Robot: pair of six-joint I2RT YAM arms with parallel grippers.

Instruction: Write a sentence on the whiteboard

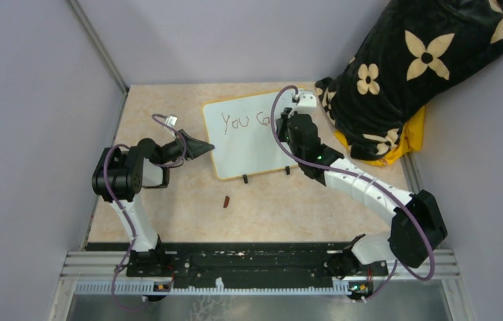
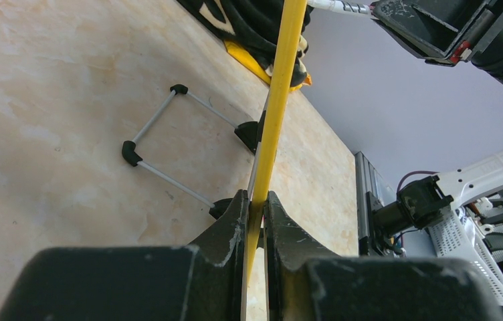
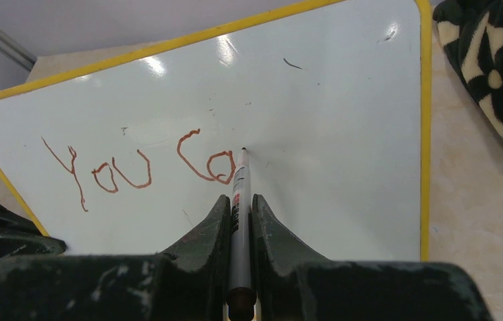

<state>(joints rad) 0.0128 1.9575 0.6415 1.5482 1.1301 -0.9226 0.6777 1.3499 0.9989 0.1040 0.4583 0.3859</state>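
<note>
**A:** Right claw [image 3: 239, 199] is clamped narrow on the marker [image 3: 238, 227]. The pen's long axis runs straight out ahead between the fingers, tip forward on the whiteboard [image 3: 316, 134].

**B:** And the sentence [image 3: 135, 170]?

**A:** All off to the claw's left: "You", then a "C" and one round letter ending just left of the tip. The line of writing runs crosswise to the pen. Bare white board lies ahead and to the claw's right, so I'd judge the next strokes have to head that way.

**B:** Which arm is nearer the job?

**A:** The right one, right on it. The left claw [image 2: 255, 197] is pinched shut on the board's yellow frame [image 2: 279, 100], which runs edge-on straight away from its fingers. From above, that left claw [image 1: 205, 146] sits at the board's left edge, well apart from the pen.

**B:** What can't you make out?

**A:** Whether the tip truly presses the surface or sits a hair off it. That round letter could be an "a" or an "o". From above, the right arm's wrist covers everything past "You C", and in the wrist view the fingers hide the board nearest the claw. There's no second line that I can see. There's also a small reddish thing [image 1: 227, 200] on the table [image 1: 289, 207], too small to name.
</note>
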